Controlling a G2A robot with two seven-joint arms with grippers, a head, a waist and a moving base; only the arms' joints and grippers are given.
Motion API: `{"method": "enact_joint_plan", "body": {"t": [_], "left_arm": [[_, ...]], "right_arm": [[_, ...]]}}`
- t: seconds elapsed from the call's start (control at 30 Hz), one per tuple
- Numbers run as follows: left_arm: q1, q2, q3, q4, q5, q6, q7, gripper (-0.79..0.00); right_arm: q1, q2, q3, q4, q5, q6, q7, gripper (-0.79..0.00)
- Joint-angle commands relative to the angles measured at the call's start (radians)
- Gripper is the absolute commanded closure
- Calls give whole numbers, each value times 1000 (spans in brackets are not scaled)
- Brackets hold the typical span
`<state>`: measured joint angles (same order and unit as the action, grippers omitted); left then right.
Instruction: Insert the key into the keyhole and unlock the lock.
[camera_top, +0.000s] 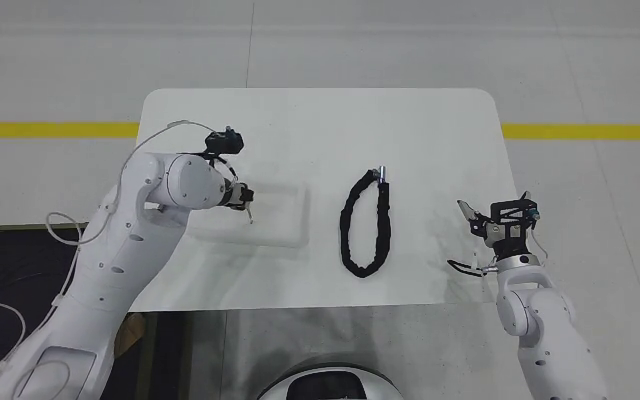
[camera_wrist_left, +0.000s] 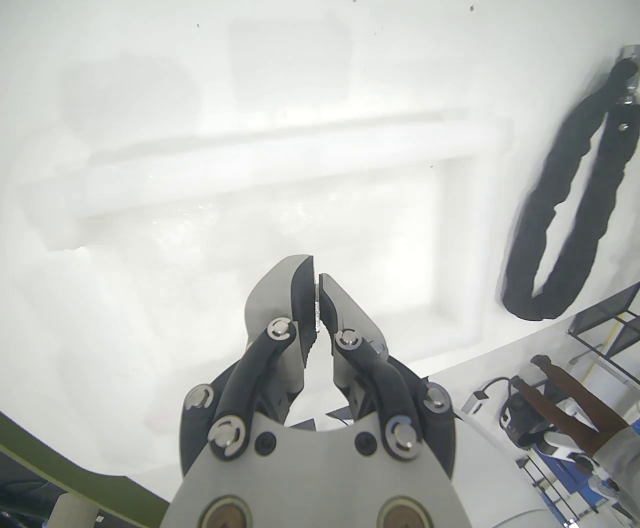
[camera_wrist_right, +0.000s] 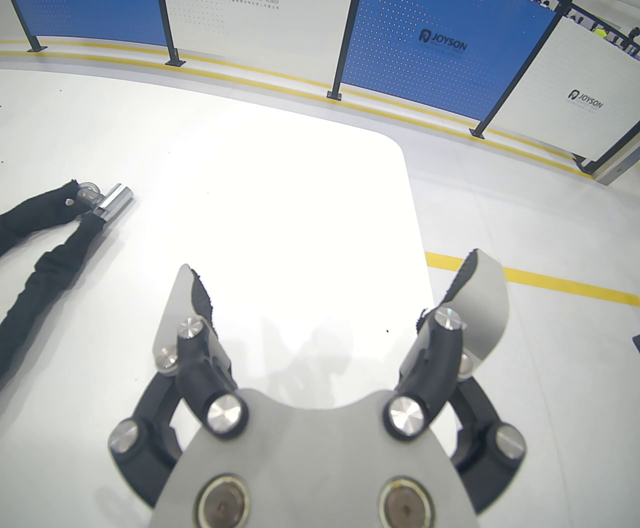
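A black fabric-covered chain lock (camera_top: 364, 224) lies in a loop at the table's middle, its silver cylinder (camera_top: 380, 175) at the far end. The lock's loop (camera_wrist_left: 565, 210) and its cylinder (camera_wrist_right: 114, 199) also show in the wrist views. My left gripper (camera_top: 247, 203) hovers over a white foam tray (camera_top: 280, 222), shut on a thin silver key (camera_wrist_left: 318, 314) pinched between its pads. My right gripper (camera_top: 472, 238) stands open near the table's right front edge, well to the right of the lock, nothing between its fingers (camera_wrist_right: 192, 295).
The white tray (camera_wrist_left: 460, 240) has a shallow rectangular recess under the left gripper. Bare tabletop lies between the lock and the right gripper. The table's rounded right corner (camera_wrist_right: 395, 145) is close to the right arm.
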<state>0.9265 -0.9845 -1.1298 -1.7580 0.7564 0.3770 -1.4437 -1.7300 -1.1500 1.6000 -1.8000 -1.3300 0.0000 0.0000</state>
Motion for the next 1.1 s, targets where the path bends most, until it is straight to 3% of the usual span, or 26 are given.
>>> {"method": "enact_joint_plan", "body": {"t": [0.0,0.13,0.23,0.3,0.37,0.47,0.63,1.07], "left_arm": [[31,7,-29,-35,2,31,31,0],[86,13,-94,-105,-72,118,118,0],[148,13,-193,-194,-265,166,173,0],[184,9,-276,-171,-439,99,237,0],[261,2,-374,-93,-662,-57,340,0],[340,-5,-441,-20,-828,-236,442,0],[416,-12,-464,39,-925,-362,523,0],[418,-12,-465,43,-932,-366,523,0]], "right_arm": [[0,0,0,0,0,0,0,-785],[0,0,0,0,0,0,0,-785],[0,0,0,0,0,0,0,-785],[0,0,0,0,0,0,0,-785],[0,0,0,0,0,0,0,-785],[0,0,0,0,0,0,0,-785],[0,0,0,0,0,0,0,-785],[0,0,0,0,0,0,0,-785]]}}
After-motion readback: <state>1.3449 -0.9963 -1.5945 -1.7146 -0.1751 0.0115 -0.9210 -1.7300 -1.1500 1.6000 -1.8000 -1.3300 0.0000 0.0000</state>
